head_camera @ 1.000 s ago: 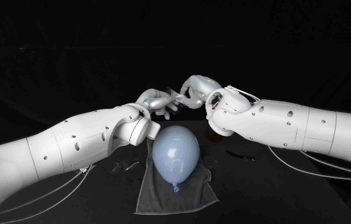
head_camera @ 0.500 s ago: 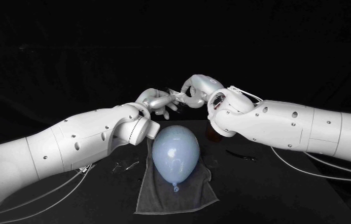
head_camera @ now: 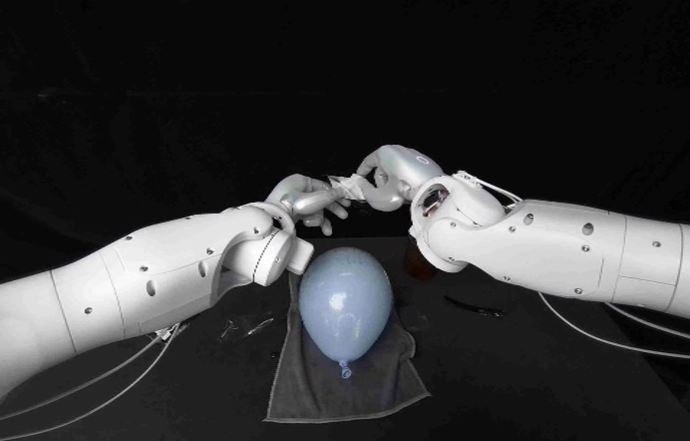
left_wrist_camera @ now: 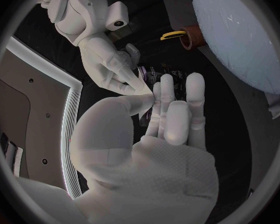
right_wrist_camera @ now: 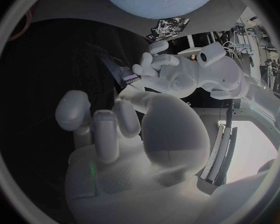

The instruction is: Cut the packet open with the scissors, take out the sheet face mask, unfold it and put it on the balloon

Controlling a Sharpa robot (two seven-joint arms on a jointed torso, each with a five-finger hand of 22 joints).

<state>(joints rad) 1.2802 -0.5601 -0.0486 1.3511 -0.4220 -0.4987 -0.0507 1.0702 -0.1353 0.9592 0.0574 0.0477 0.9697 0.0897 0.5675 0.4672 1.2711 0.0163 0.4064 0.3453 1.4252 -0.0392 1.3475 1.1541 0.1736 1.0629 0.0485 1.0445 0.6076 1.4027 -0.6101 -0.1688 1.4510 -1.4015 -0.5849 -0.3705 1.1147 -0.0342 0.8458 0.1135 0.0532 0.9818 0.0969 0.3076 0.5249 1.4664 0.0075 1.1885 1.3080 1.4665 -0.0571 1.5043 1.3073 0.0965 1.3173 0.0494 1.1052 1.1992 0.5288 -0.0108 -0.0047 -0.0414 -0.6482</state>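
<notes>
White left arm (head_camera: 144, 271) slants up from the left edge, and below its wrist a small shiny thing (head_camera: 246, 327) lies on the black table (head_camera: 575, 381), too small to name. The left hand (head_camera: 306, 202) is raised above the far end of the balloon. Its thumb presses against its long fingers (left_wrist_camera: 168, 92), one of them bent in and the others straighter, and they pinch one end of the packet (head_camera: 342, 182). The packet is dark and slim and hangs in the air between the two hands, clear of the table. Under it, in mid-table, the pale blue balloon (head_camera: 345, 296) lies lengthwise on a grey cloth (head_camera: 352, 386), its knot pointing toward the robot. The right hand (head_camera: 386, 174) meets the left from the other side, and its thumb and a fingertip close on the packet's other end. Its remaining fingers (right_wrist_camera: 105, 127) are curled in, close together and off the packet. Just right of the balloon's far end, beneath the right wrist, stands a brown cup (head_camera: 420, 266), which the left wrist view shows with a yellow thing (left_wrist_camera: 171, 35) sticking out of it. Farther right a dark slim thing (head_camera: 475, 307) lies on the table, apart from the cloth. The right arm (head_camera: 575, 251) runs off the right edge.
</notes>
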